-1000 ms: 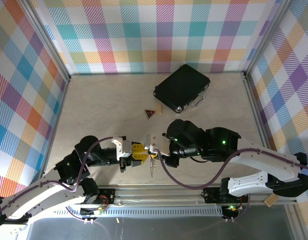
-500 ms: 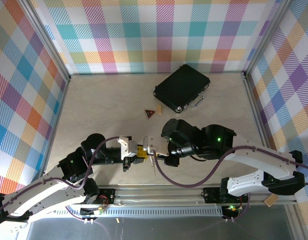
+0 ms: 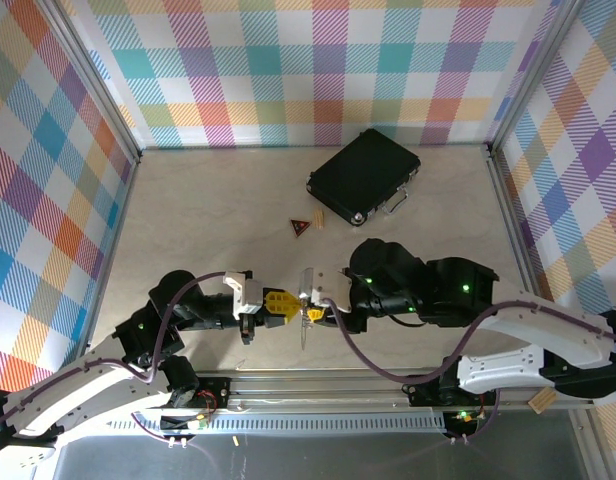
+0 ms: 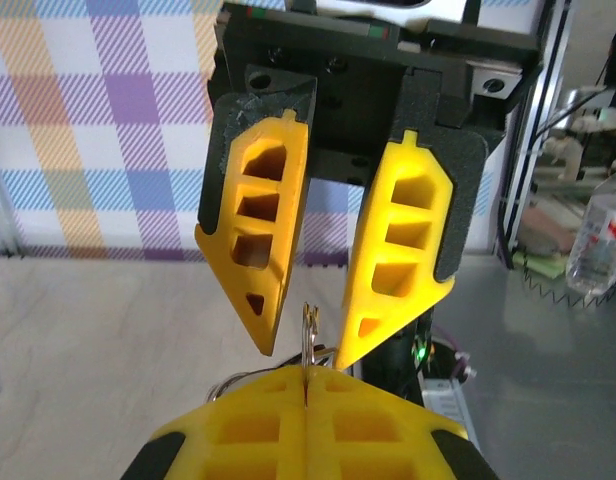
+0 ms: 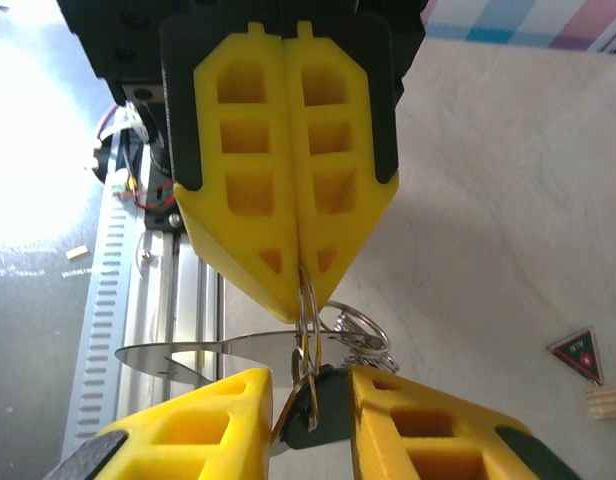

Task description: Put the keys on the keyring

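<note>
Left gripper (image 4: 306, 385) is clamped on the keyring (image 4: 310, 330) and holds the loop edge-up, presumably to steady it for threading. Right gripper (image 5: 310, 388) has its jaws apart, straddling the keys (image 5: 318, 412), whose silver blade juts sideways. The yellow fingers leave the junction visible, so I can tell that the keys are on the loop.

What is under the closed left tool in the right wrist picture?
The keyring hangs from the left tool, the keys below. Its pinched top is hidden.
</note>
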`<action>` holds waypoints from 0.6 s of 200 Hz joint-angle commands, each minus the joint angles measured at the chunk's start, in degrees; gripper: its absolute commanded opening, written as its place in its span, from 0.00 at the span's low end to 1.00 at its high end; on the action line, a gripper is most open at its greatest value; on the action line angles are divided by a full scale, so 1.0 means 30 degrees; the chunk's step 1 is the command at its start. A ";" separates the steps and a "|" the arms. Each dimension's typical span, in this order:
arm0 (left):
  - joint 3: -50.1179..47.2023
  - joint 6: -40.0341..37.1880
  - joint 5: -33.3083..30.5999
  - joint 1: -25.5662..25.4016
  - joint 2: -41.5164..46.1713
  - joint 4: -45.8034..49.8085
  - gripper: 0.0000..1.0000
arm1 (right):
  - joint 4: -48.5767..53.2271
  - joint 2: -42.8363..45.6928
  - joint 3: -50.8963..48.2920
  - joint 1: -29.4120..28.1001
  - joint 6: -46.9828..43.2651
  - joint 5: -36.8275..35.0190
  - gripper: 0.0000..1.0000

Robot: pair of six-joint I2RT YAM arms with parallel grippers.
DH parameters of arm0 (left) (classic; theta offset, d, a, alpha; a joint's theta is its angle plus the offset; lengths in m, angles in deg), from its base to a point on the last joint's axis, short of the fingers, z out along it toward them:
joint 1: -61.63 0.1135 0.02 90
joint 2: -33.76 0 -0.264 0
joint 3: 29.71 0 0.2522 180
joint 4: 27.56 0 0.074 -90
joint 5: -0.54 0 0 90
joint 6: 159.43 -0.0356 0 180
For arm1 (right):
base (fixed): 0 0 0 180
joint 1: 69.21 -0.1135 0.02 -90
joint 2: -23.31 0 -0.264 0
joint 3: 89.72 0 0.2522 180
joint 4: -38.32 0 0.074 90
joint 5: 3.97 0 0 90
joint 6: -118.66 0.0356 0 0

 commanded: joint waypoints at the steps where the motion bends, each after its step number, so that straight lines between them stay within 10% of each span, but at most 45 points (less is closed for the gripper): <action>1: -0.0508 0.1400 0.1068 -0.0154 0.0177 -0.3092 0.00 | -0.1967 0.0766 -0.0481 -0.0141 0.0606 0.0715 0.27; 120: -0.2000 0.3941 0.1499 -0.0161 -0.0072 -0.7618 0.00 | -0.3357 0.1516 -0.1544 -0.0139 0.0907 0.1495 0.21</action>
